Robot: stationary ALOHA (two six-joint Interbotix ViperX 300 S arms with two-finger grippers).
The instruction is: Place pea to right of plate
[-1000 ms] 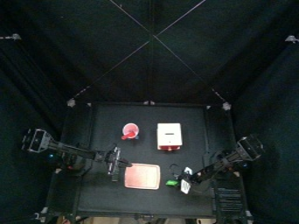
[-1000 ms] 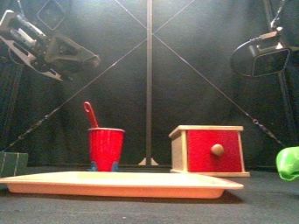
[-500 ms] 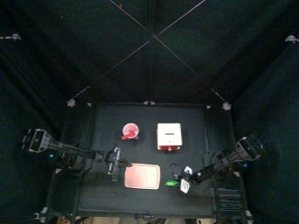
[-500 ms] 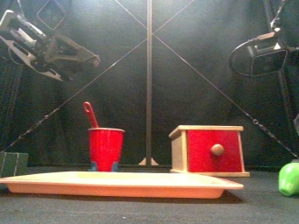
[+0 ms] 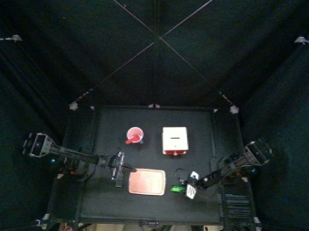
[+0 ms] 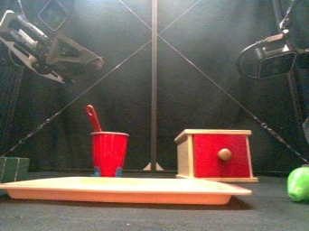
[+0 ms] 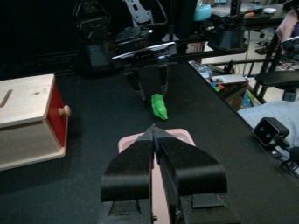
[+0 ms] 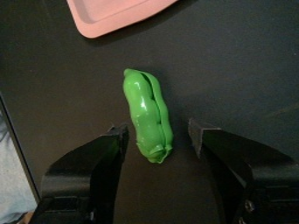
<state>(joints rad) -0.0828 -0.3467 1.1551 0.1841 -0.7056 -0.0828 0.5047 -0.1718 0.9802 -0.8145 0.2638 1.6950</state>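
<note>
Right gripper (image 8: 156, 131) jaws are standing wide apart in the right wrist view, one on each side of the small bright green pea pod (image 8: 147, 114), which is lying on the black table (image 8: 233, 61) with a clear gap to either jaw; a corner of the flat pink-salmon rounded-square plate (image 8: 111, 15) is showing nearby. In the top view, the pea (image 5: 182, 189) is sitting just beside the plate (image 5: 146, 183), under the right gripper (image 5: 187, 188). In the front view, the pea (image 6: 298, 183) is resting on the table, apart from the plate (image 6: 121, 190). In the left wrist view, the left gripper (image 7: 156, 140) jaws are sitting nearly closed and holding nothing, hovering over the plate's near edge (image 7: 177, 136). Placement is looking complete. Risk: the jaws are straddling the pod closely, so a sideways or tilted retreat could clip it and roll it against the plate; a straight lift is advisable.
</note>
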